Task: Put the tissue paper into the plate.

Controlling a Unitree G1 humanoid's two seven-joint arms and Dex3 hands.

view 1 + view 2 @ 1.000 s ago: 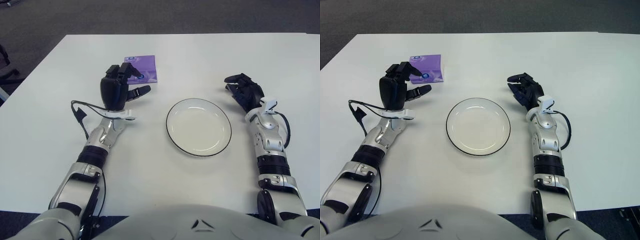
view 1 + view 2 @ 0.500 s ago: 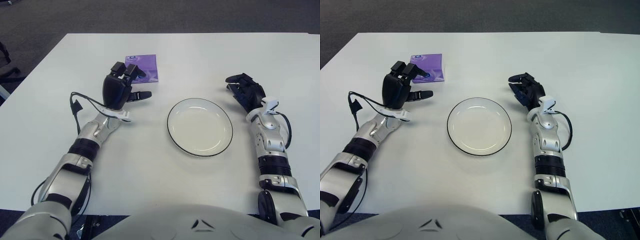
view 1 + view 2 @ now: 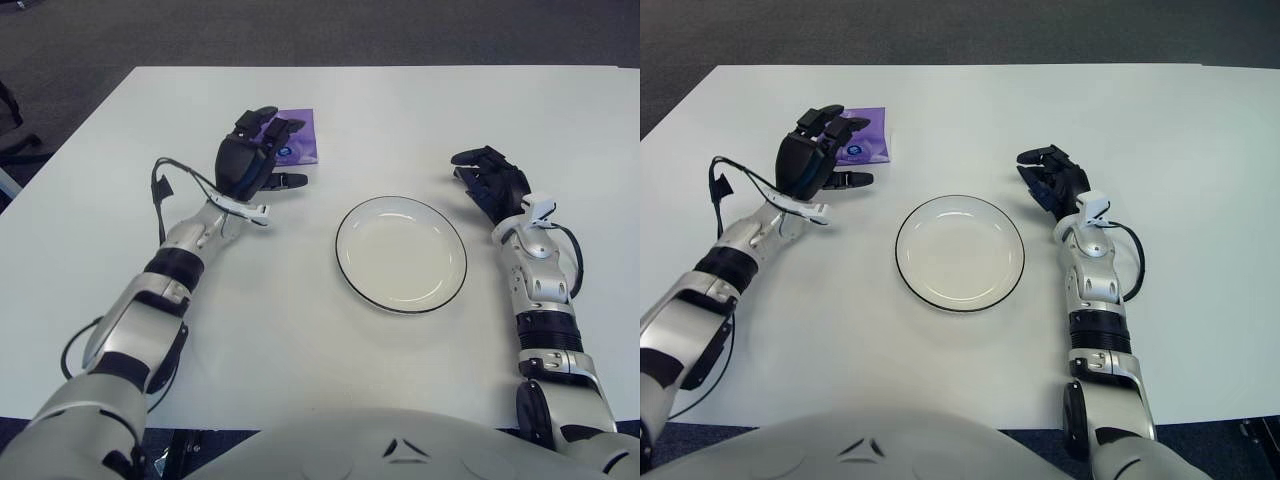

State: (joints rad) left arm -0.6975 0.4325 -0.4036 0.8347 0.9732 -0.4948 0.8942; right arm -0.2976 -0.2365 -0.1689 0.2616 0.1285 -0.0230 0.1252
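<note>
A purple tissue packet (image 3: 297, 142) lies flat on the white table, far left of centre. My left hand (image 3: 255, 155) hovers over its near left edge with fingers spread, holding nothing, and partly hides it. An empty white plate (image 3: 400, 253) with a dark rim sits in the middle of the table. My right hand (image 3: 490, 180) rests on the table to the right of the plate, fingers loosely curled, holding nothing.
The white table (image 3: 420, 110) stretches wide behind and to the right of the plate. A black cable (image 3: 160, 195) loops beside my left forearm. Dark carpet lies beyond the table's far edge.
My left hand has moved forward and up toward the tissue packet and its fingers have spread over the packet's edge. The right hand, plate and packet have not moved.
</note>
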